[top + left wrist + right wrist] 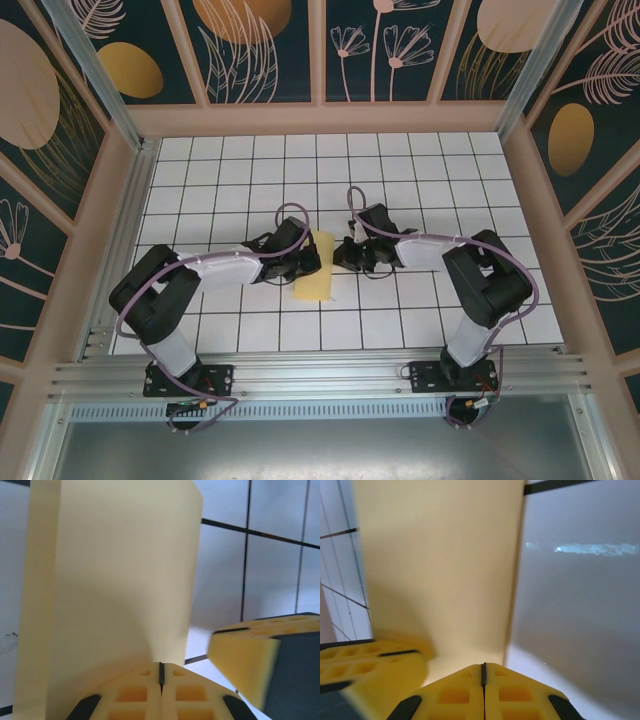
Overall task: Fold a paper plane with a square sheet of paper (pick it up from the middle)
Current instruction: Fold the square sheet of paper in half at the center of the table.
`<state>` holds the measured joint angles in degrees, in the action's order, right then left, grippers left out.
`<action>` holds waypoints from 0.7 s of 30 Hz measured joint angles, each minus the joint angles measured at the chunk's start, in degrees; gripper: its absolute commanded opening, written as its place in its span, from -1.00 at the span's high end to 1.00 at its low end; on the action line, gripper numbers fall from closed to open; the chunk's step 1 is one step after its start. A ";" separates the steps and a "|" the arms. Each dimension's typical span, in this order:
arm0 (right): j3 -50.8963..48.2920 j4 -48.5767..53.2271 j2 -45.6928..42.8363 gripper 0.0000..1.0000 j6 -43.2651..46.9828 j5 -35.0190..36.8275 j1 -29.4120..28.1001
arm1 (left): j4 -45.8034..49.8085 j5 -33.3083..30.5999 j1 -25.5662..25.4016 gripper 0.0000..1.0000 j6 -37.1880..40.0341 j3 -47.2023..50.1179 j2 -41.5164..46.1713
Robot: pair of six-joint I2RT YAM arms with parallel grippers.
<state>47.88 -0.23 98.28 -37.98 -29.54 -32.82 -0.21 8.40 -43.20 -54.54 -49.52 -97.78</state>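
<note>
lying folded, plain pale-yellow paper [316, 272], closed jaws at both sides

my arms [225, 268] are black with white wrapped sleeves and looping purple cables [292, 207]; my fingers [134, 695] are yellow, grid-holed.

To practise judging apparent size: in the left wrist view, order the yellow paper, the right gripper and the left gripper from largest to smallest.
1. yellow paper
2. right gripper
3. left gripper
Both grippers are cropped and close to the lens, so their order is unsure.
</note>
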 measured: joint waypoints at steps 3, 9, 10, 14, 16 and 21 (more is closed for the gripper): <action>0.00 -0.31 0.35 0.87 -0.04 -0.20 -0.07 | 0.37 -0.39 0.00 0.94 0.00 0.00 -1.75; 0.17 -1.31 3.28 0.87 -0.04 -1.07 -1.31 | 0.44 -1.44 0.00 0.94 0.00 0.00 -2.45; 0.31 -1.31 3.80 0.88 -0.04 -1.42 -1.51 | 0.46 -1.46 0.00 0.94 0.00 0.00 -2.47; 0.94 -1.29 4.92 0.87 -0.02 -1.99 -1.79 | 0.46 -1.51 0.00 0.94 0.00 0.00 -2.47; 1.22 -1.27 5.42 0.87 -0.02 -2.01 -1.79 | 0.46 -1.49 0.00 0.94 0.00 0.00 -2.47; 1.81 -1.07 6.05 0.87 -0.02 -2.05 -1.79 | 0.44 -1.44 0.00 0.94 0.00 0.00 -2.47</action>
<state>49.69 -1.30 104.33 -38.00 -31.59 -34.61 0.23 6.96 -43.20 -54.54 -49.52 -100.25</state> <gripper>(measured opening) 0.067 0.047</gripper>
